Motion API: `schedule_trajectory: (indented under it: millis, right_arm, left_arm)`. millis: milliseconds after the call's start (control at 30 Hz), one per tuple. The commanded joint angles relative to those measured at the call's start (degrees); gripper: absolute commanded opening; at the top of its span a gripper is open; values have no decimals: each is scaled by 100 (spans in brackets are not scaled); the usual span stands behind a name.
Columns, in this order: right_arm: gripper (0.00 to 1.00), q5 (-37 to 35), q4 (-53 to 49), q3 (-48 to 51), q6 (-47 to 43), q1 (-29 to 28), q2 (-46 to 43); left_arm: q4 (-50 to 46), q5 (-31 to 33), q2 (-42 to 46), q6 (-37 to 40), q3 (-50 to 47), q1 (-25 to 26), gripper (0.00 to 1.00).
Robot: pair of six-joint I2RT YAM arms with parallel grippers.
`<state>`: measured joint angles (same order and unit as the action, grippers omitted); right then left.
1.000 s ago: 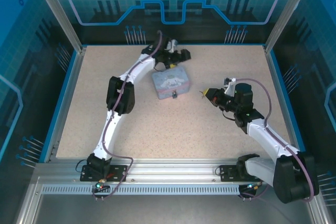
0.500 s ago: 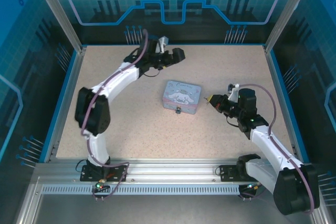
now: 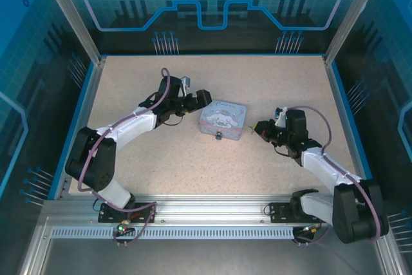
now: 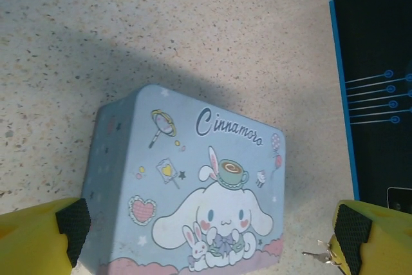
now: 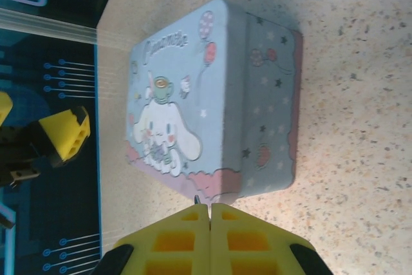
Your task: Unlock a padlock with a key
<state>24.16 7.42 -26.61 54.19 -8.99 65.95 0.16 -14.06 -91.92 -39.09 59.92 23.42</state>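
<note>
Both grippers flank the box (image 3: pixel 223 118), left gripper (image 3: pixel 198 103) spread wide at its left, right gripper (image 3: pixel 256 127) pressed together, right of the padlock (image 3: pixel 219 136) on its front wall.

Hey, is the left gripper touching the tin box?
No. Left wrist view: the open left gripper straddles the tin box; one pad stands clear, the other overlaps its edge, but higher up.

Looks like a robotics lab cell: speckled tabletop (image 3: pixel 212 165), aluminium extrusion frame (image 3: pixel 212 209), see-through walls (image 3: pixel 212 4) printed with blue circuit-and-gear graphics.
</note>
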Motion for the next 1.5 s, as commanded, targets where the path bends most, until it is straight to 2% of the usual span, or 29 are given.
schedule_trajectory:
  millis: [0, 400, 633, 933, 1133, 1333, 1467]
  right_arm:
    - [0, -203, 560, -180, 94, -65, 338]
    - [0, -174, 1670, -771, 382, -306, 1999]
    - [0, -246, 1713, -1168, 404, -586, 2390]
    - [0, -291, 1623, -1393, 358, -599, 2718]
    - [0, -323, 1247, -1583, 156, -398, 2719]
    - [0, -528, 596, -1429, -80, 51, 2261]
    - [0, -569, 576, -1162, -122, 212, 1785]
  left_arm:
    - [494, 192, -9, -96, -203, 13, 99]
    - [945, 166, 137, -394, -767, 13, 99]
    - [1104, 229, 294, -491, -1069, 20, 99]
    - [1533, 155, 304, -863, -1380, 113, 99]
    - [1605, 391, 597, -1059, -1602, 233, 99]
    - [724, 1432, 1490, -752, -1711, 232, 99]
    - [494, 1191, 1966, -420, -1845, 233, 99]
